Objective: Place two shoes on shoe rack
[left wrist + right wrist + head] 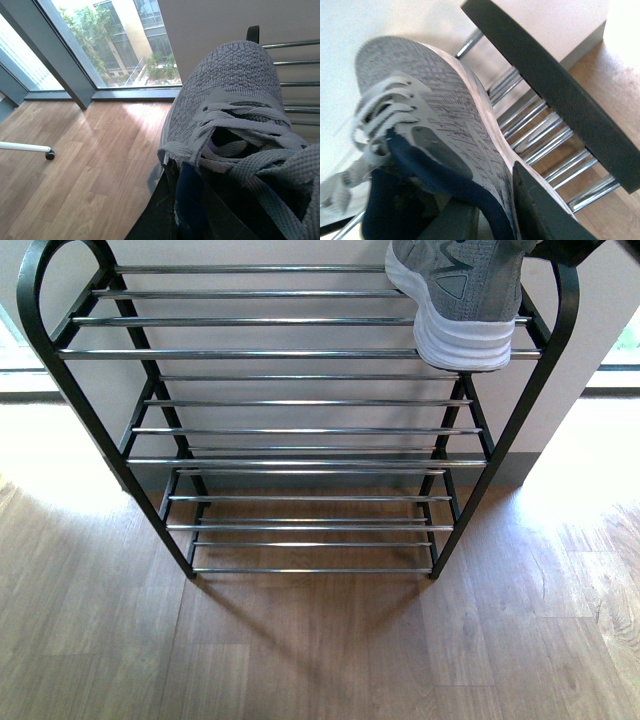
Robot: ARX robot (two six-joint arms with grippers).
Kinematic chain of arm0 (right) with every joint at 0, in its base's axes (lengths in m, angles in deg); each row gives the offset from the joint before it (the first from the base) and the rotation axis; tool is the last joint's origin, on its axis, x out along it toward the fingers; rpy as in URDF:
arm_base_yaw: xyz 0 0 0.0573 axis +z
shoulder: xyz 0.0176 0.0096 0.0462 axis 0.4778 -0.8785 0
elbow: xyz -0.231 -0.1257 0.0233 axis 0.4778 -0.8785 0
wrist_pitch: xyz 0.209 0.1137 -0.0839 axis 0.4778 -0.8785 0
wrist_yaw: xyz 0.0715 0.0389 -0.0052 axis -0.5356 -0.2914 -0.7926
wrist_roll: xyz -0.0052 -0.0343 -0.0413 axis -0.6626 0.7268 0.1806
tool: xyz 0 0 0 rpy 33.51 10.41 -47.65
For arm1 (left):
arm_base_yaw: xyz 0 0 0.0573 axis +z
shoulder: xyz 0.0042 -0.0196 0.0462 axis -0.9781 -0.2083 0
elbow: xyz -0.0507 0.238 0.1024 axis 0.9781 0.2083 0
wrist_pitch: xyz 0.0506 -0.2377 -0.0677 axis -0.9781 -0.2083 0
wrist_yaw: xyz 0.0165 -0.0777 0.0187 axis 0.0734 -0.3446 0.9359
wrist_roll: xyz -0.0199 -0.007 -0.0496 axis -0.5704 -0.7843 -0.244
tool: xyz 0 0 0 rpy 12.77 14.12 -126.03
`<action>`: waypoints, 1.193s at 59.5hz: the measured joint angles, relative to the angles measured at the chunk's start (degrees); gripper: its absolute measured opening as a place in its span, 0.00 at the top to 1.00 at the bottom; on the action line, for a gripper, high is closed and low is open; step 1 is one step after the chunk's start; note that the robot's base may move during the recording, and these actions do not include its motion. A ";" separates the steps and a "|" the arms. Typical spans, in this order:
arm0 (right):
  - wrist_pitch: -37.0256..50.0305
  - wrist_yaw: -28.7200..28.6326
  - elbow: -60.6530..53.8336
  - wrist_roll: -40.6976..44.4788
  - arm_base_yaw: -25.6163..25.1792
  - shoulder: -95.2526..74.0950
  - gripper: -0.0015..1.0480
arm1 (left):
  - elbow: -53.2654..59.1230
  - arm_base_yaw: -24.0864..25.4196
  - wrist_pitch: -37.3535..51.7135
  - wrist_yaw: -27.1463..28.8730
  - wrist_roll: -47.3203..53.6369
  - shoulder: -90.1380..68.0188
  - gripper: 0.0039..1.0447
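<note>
Sneaker [455,300] is at the right end of the shoe rack's [300,430] top tier, its heel past the front bar [250,353] and the right gripper [495,215] opening at its collar. If released here, it may tip forward off the bars. The left gripper [172,210] grips the second sneaker [230,85], which is not yet racked.

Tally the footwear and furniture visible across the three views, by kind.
grey knit sneakers: 2 (the second shows only in the left wrist view)
shoe rack: 1
Total: 3
</note>
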 joint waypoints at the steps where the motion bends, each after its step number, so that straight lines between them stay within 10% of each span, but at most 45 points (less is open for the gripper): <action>1: 0.00 -0.26 -0.33 0.61 0.00 0.81 0.74 | 0.00 0.00 0.00 0.00 0.00 0.00 0.99; 17: 8.87 4.22 -15.02 23.71 -6.14 22.88 0.23 | 0.00 0.00 0.00 0.00 0.00 0.00 0.99; 27: 43.78 -11.87 -38.99 47.76 -12.98 36.63 0.52 | 0.00 -0.02 0.00 0.00 0.00 0.00 0.99; 46: 52.94 -14.43 -59.47 53.64 -14.16 45.64 0.99 | 0.00 0.00 0.00 -0.02 0.00 0.00 0.99; 71: 54.23 -17.62 -74.60 54.31 -17.55 59.82 0.98 | 0.00 0.00 0.00 0.00 0.02 0.00 0.99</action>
